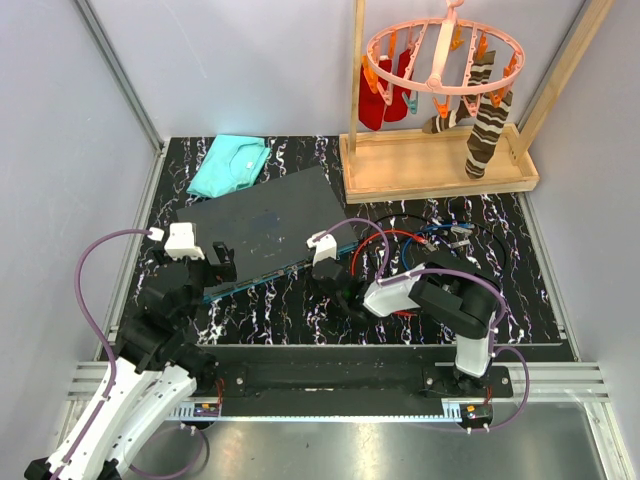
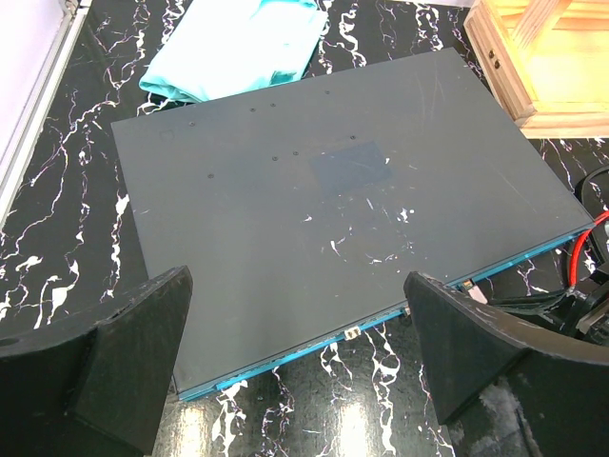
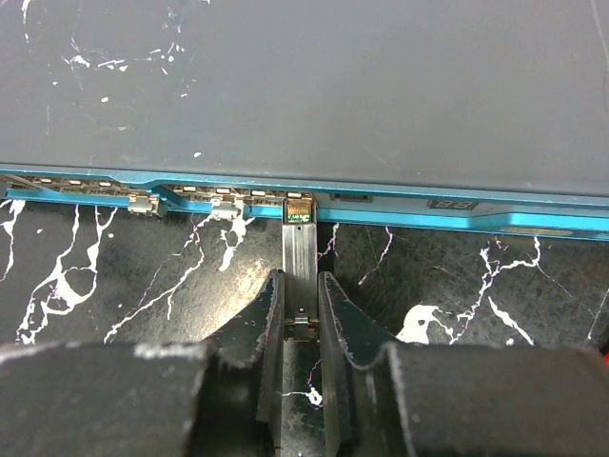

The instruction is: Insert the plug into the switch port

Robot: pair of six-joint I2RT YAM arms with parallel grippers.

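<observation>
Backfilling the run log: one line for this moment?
right hand: shut on plug | plug: tip at socket row of switch, seating unclear | left hand: open, holding nothing

Matt, scuffed dark grey metal on the switch (image 2: 333, 190), glossy black marbled table (image 2: 57, 276), soft creased teal cloth (image 2: 238, 48), pale bare-wood stand (image 1: 440, 175).

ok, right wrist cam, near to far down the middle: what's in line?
right gripper → plug, held between its fingers → switch, teal socket edge first, then grey top.
</observation>
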